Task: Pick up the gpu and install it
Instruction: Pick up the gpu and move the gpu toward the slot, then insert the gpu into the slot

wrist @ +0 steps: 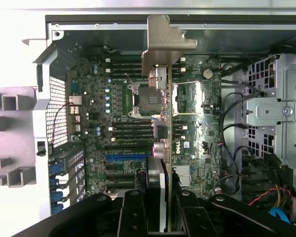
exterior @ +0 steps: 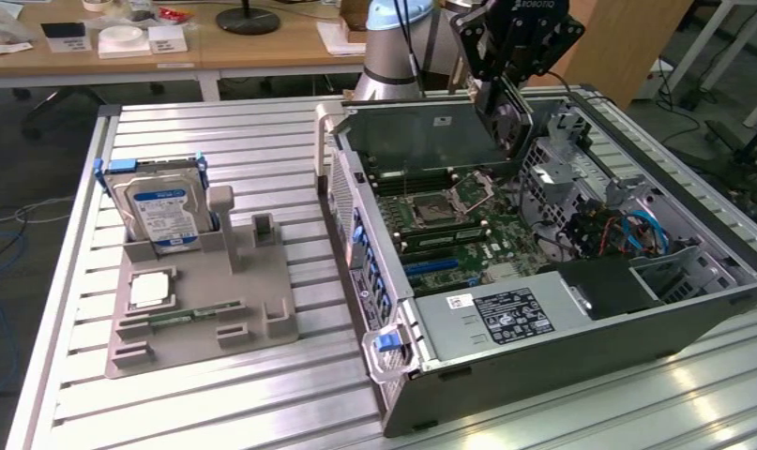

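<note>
- The gripper hangs from the robot arm over the far side of the open computer case. It is clamped narrowly on the gpu.
- In the exterior view the gpu hangs down from the gripper into the far part of the case. It is upright and close to edge-on, just to the exterior view's right of the raised side panel.
- In the wrist view the gpu shows as a thin edge-on card running across the motherboard. The pale metal bracket is at the end away from the gripper.
- In the same view a dark finger sits on each side of the card, and the gripper presses on it from both faces.
- The card lies over the board beside the processor socket and past the blue slot. Whether its lower edge touches the board cannot be told.
- The case lies on its side on the ribbed metal table with the motherboard facing up. The power supply is at its near end.
- A grey holder stands on the table to the exterior view's left, well apart from the case.
- A silver hard drive with a blue label stands upright at the far end of the holder.
- A square chip lies flat nearer in the holder, with a narrow green memory stick just in front of it.
</note>
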`<action>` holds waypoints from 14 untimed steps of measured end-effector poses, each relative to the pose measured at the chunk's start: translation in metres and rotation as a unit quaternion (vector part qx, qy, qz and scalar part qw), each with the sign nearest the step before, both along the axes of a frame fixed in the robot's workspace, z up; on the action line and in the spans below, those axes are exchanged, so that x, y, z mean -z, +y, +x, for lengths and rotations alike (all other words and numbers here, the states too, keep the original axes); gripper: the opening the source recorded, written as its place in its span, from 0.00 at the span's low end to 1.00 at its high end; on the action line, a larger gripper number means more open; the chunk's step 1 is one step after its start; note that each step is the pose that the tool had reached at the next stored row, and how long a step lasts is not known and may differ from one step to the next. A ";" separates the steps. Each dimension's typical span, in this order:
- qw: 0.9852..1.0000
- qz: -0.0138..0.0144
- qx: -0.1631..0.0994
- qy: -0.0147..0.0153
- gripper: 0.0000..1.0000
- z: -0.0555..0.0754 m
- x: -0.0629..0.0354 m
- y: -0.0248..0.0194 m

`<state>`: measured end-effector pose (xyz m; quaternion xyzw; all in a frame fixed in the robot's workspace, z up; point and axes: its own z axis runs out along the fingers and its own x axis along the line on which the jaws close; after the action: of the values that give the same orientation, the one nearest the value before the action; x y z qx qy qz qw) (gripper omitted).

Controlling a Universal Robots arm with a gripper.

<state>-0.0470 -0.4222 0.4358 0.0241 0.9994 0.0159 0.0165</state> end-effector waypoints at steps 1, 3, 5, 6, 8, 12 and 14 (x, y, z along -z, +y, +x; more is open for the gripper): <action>1.000 0.000 0.000 0.000 0.28 0.000 0.0000 0.0000; 1.000 0.000 0.000 0.000 0.28 0.000 0.0000 0.0000; 1.000 0.000 0.000 0.000 0.28 0.000 0.0000 0.0000; 1.000 0.000 0.000 0.000 0.28 0.000 0.0000 0.0000; 1.000 0.000 -0.004 0.000 0.28 0.000 0.0000 0.0000; 1.000 0.000 -0.016 0.000 0.28 0.000 0.0000 0.0000; 1.000 0.000 -0.021 0.000 0.28 0.000 0.0000 -0.0005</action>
<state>-0.0473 -0.4226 0.4358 0.0034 0.9997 0.0165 0.0162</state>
